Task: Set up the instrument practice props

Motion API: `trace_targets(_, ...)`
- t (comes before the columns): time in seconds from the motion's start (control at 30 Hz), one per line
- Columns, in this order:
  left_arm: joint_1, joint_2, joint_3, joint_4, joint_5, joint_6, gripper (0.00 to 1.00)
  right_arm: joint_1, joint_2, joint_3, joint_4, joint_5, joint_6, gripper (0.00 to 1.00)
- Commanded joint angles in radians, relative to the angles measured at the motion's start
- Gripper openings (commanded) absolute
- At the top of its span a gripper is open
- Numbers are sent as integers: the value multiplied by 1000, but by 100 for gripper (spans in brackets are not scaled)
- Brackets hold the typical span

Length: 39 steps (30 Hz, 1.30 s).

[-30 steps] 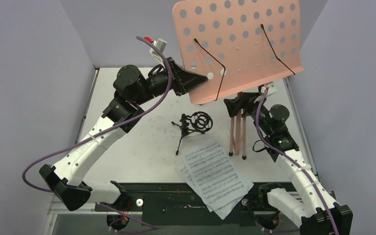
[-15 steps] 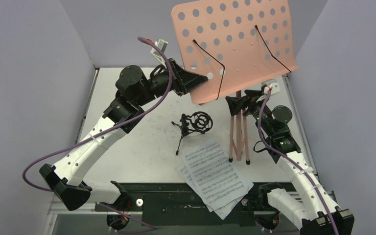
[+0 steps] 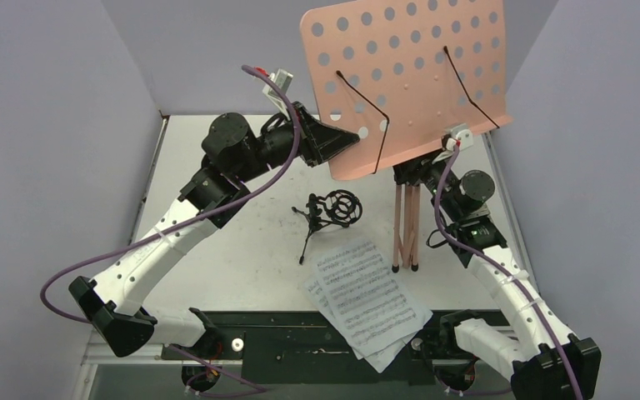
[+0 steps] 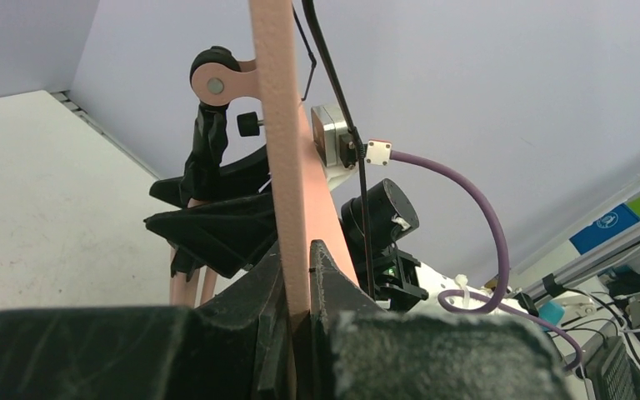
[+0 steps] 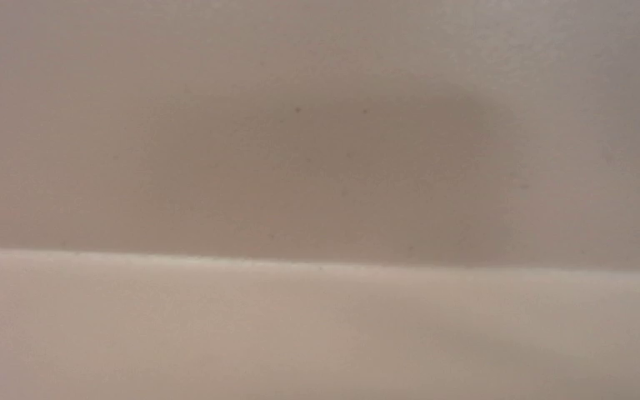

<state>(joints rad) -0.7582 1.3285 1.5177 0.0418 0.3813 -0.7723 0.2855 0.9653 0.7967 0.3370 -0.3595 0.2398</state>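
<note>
One leg at a time, splay stand's (image 3: 408,75) legs (image 3: 406,233) near table's (image 3: 242,242) right edge using right gripper (image 3: 410,172) (jaws hidden, cannot tell), bracing with left gripper (image 3: 350,137) clamped on its left edge.

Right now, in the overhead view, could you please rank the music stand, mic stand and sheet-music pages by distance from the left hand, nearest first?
1. Pink music stand: its left edge is pinched in the left hand, at the back.
2. Black mic stand: mid-table, nearer the camera than the hand.
3. Sheet-music pages: at the near edge, farthest.
</note>
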Motion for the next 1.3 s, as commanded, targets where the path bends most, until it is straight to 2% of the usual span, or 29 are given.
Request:
trace_targets(0.0, -41, -38, 70, 175, 155, -42, 0, 15, 1, 46, 129, -13, 0, 30)
trace_targets(0.1, -41, -44, 64, 178, 151, -37, 0, 17, -9, 44, 133, 1, -2, 7)
trace_targets(0.2, -41, -50, 55, 186, 143, -32, 0, 17, -14, 51, 133, 7, -7, 5)
trace_targets(0.33, -41, -60, 32, 204, 138, -27, 25, 19, -23, 69, 132, 4, 2, 5)
trace_targets(0.5, -38, -95, -16, 211, 95, -7, 66, 19, -53, 67, 131, 6, 13, 5)
trace_targets(0.6, -36, -118, -39, 210, 63, 11, 84, 20, -67, 66, 112, 24, 6, 5)
trace_targets(0.7, -34, -134, -53, 210, 49, 27, 97, 20, -73, 65, 98, 52, 0, 5)
trace_targets(0.97, -19, -222, -148, 155, -9, 114, 96, 21, -55, 107, 69, 88, 10, 5)
trace_targets(1.07, -18, -296, -261, 180, -67, 154, 96, 21, -56, 120, 62, 87, 13, 5)
trace_targets(1.27, -19, -442, -553, 333, -161, 183, 96, 21, -72, 136, 52, 74, 16, 5)
